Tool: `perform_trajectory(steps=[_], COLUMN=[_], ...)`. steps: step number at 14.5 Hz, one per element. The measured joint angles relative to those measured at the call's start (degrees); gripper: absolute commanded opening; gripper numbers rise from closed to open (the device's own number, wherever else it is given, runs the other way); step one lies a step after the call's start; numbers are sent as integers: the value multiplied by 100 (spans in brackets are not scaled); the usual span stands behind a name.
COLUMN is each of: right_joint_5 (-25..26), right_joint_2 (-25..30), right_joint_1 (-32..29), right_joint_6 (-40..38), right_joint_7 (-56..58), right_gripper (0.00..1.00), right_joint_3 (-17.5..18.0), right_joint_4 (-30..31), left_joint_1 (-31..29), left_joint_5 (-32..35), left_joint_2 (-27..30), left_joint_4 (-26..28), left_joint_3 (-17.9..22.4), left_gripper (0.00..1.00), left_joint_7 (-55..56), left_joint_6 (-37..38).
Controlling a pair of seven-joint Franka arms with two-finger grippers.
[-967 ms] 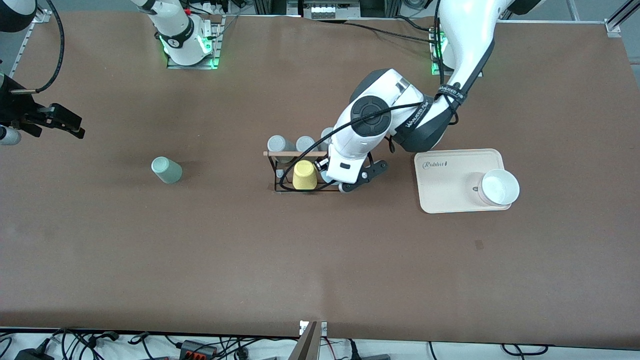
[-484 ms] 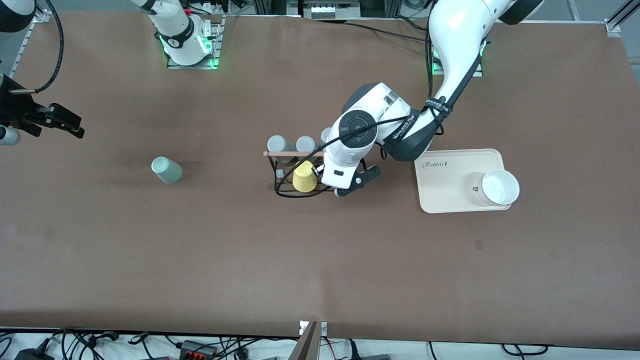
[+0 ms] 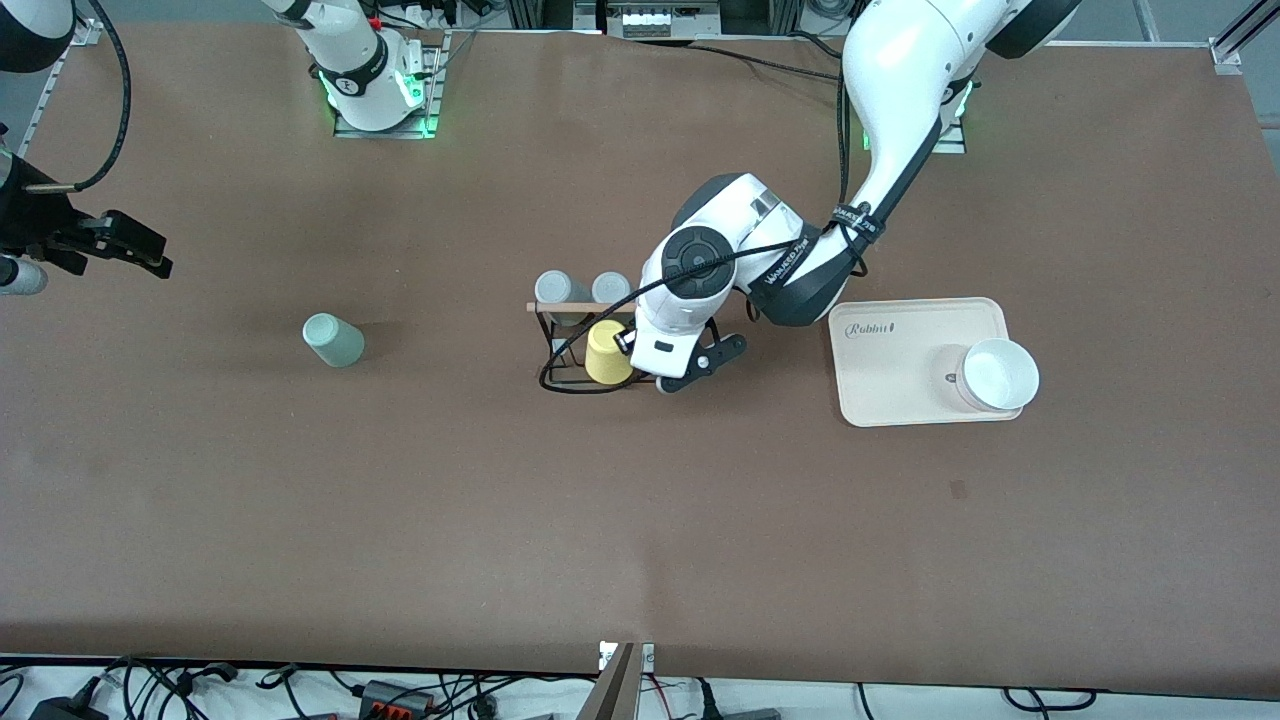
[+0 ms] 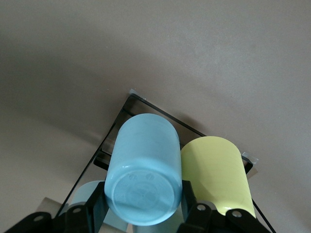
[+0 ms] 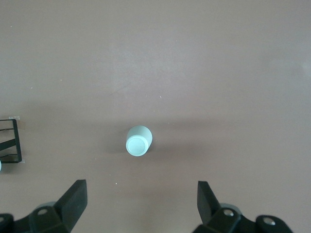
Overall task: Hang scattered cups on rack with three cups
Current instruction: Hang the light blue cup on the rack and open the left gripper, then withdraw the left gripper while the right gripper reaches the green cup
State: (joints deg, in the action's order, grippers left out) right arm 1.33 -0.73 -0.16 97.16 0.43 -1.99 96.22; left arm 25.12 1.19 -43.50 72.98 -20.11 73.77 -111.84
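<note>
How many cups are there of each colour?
Light blue tapered cup, held by the left gripper over the black wire rack: 1
Yellow cup on the rack: 1
Pale mint green cup on the table: 1
Grey cups on the rack: 3, one hidden behind the left arm
Total: 6 cups, not counting the white mug on the tray; the right gripper waits, open.

robot lab | 2 arm bases [image 3: 375,85] bolted to brown table [image 3: 640,520] w/ green status LEDs | cables + power bricks [image 3: 390,693] along edge | alu framing [image 3: 1235,40]

Glossy white arm shells with dark grey joints, black looping cables, lettered black bands; green lights glow at both bases; left gripper [image 4: 141,213] fingers black
</note>
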Motion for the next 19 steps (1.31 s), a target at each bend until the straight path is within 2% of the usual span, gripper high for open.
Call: perform_trajectory(steps=[2,10,12,14,19], right_joint_5=[0,-2,-2,-2,-2], right_joint_2=[-23,-27,-43,-109,-491], right_joint_1=[-3,-5,1,3,93], right_joint_6=[2,10,7,10,21], right_joint_7=[-1,1,2,2,2], right_gripper=[100,100,100,100,100], right_joint_3=[-2,6,22,26,47], right_joint_4=[0,0,0,0,5], left_joint_1=[0,-281,-467,-708,-1705], left_joint_5=[0,3,5,15,24], left_joint_2=[0,179,376,638,1429], left_joint_4=[0,-233,-268,-281,-295], left_joint_3=[4,59,64,66,66], left_gripper=[79,79,81,98,100], left_joint_7=[0,1,1,-111,-1844], left_joint_6=[-3,118,324,657,1937])
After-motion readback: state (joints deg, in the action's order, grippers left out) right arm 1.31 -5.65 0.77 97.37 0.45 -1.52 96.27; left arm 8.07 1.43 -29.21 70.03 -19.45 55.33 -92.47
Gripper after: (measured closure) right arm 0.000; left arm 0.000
